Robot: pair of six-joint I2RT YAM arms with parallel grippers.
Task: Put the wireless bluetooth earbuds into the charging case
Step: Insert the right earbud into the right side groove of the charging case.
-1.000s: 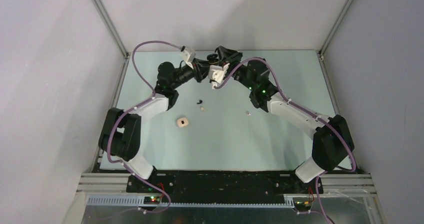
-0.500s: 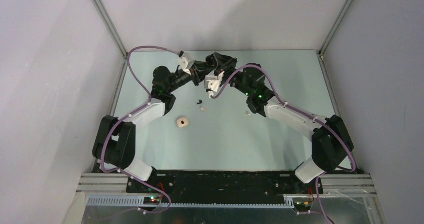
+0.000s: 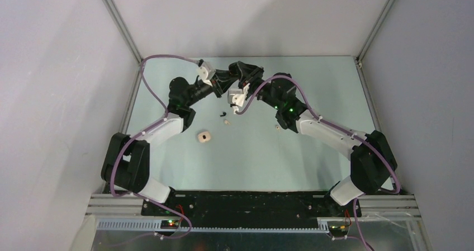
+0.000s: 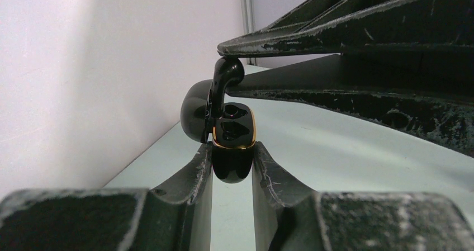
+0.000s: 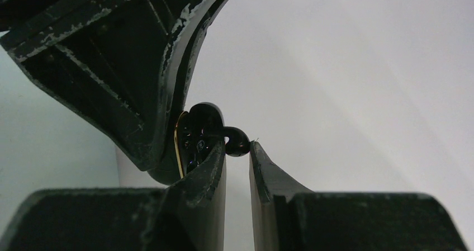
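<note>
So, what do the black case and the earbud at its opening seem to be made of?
The black case is probably hard plastic with a glossy finish, as it mirrors the light. Its gold rim looks metallic, perhaps only plated. The earbud is likely the same glossy black plastic, with bright highlights on its rounded head.

Charging case point(image 4: 233, 129) in left hand point(image 4: 232, 153), earbud point(image 4: 226, 75) in right hand point(image 5: 237, 148), seemingly touching its opening
</note>
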